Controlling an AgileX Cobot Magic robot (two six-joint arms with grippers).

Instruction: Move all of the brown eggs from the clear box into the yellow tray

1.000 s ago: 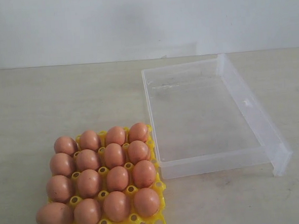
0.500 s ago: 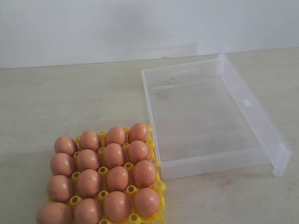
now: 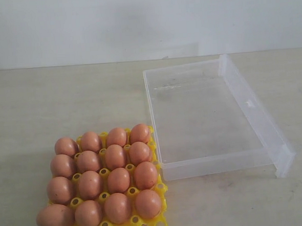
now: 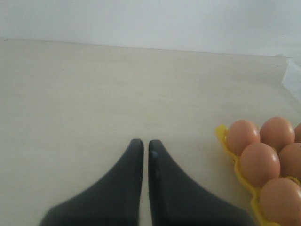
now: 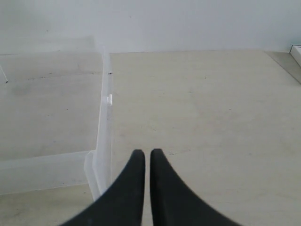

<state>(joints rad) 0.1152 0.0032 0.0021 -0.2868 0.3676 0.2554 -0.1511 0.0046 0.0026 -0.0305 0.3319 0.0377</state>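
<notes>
From where the outside camera looks, the yellow tray (image 3: 160, 187) sits at the near left of the pale desk (image 3: 63, 98). The brown eggs (image 3: 117, 179) fill it in a four-by-four block, sixteen in all, each standing in its own cup with yellow pegs showing between them. The clear box (image 3: 210, 165) lies just to the right of the tray and a little further back, its near left corner close beside the middle of the tray's right side. Through its floor only the desk shows. Its flat flap (image 3: 264, 121) runs along the long side away from the tray. A plain white wall (image 3: 135, 21) rises behind the desk, and neither arm comes into this view. On the left wrist camera, the left pincer (image 4: 142, 143) has its two dark fingers drawn together with only a thin slit between the tips, and nothing is caught in it. It points over bare desk (image 4: 94, 94), and off to one side of it is a corner of the yellow tray (image 4: 221, 134) with several brown eggs (image 4: 258, 162) seated in the cups, well apart from the fingertips. On the right wrist camera, the right pincer (image 5: 144, 153) is likewise closed up tight, tip against tip, gripping nothing. It hangs just outside one wall of the clear box (image 5: 104, 117), over open desk (image 5: 211, 117), and the box's see-through floor stretches away on the far side of that wall.
</notes>
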